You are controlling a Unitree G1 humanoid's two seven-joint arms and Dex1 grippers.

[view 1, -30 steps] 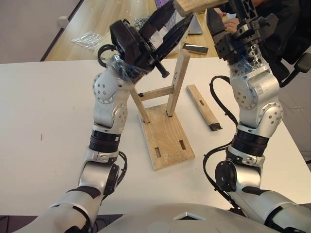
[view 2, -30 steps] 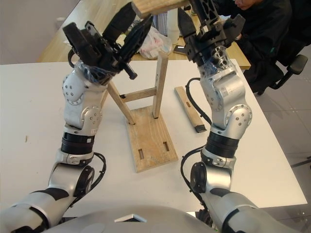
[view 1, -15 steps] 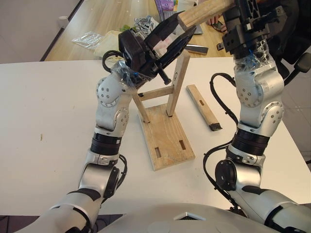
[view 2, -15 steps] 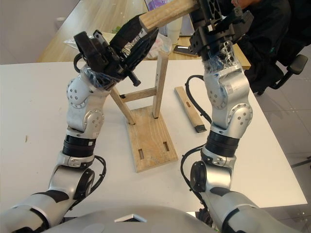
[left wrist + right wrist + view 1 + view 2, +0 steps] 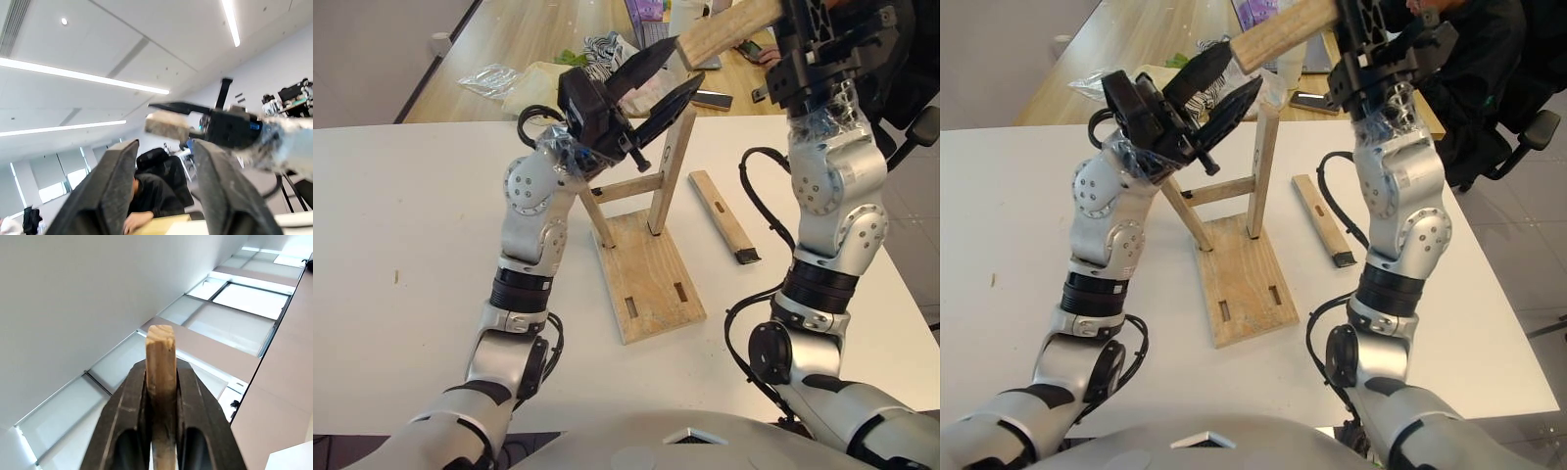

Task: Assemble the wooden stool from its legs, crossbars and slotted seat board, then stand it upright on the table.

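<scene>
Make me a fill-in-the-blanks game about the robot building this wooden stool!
1. The right claw holds ____ leg up in the air.
2. The left claw is open and holds ____.
3. The seat board has ____ legs standing in it.
4. Another leg lies flat on the table, on the seat board's ____ side.
Missing words: one, nothing, two, right.

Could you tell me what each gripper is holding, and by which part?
The right gripper clamps a wooden piece near one end; the left gripper is open and empty.
</scene>
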